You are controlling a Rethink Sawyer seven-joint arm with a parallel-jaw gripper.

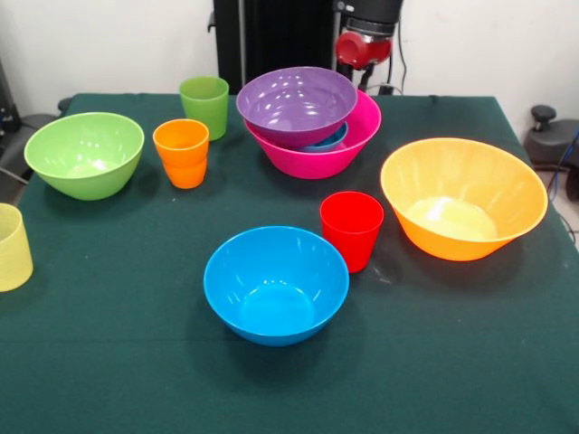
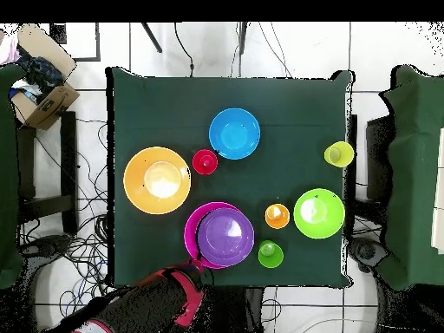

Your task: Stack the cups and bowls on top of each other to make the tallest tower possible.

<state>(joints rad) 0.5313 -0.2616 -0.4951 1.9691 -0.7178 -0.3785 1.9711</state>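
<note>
The purple bowl point(image 1: 297, 101) point(image 2: 225, 236) rests tilted inside the pink bowl point(image 1: 312, 161) point(image 2: 192, 227), with the small blue bowl point(image 1: 330, 140) peeking out between them. The large blue bowl point(image 1: 276, 282) point(image 2: 234, 133), orange bowl point(image 1: 461, 194) point(image 2: 157, 180) and lime green bowl point(image 1: 84, 152) point(image 2: 319, 213) stand apart. The green cup point(image 1: 204, 104) point(image 2: 270, 254), orange cup point(image 1: 181, 152) point(image 2: 277, 216), red cup point(image 1: 351, 228) point(image 2: 205, 161) and pale yellow cup point(image 1: 11, 246) point(image 2: 338, 154) stand upright and single. The arm point(image 1: 362, 45) point(image 2: 178, 290) is down at the pink bowl's rim, low over the table.
The table point(image 1: 109, 362) has a dark green cloth. The pale yellow cup stands at the table's edge. A cardboard box point(image 2: 39, 91) sits on the floor beside the table, with cables around it.
</note>
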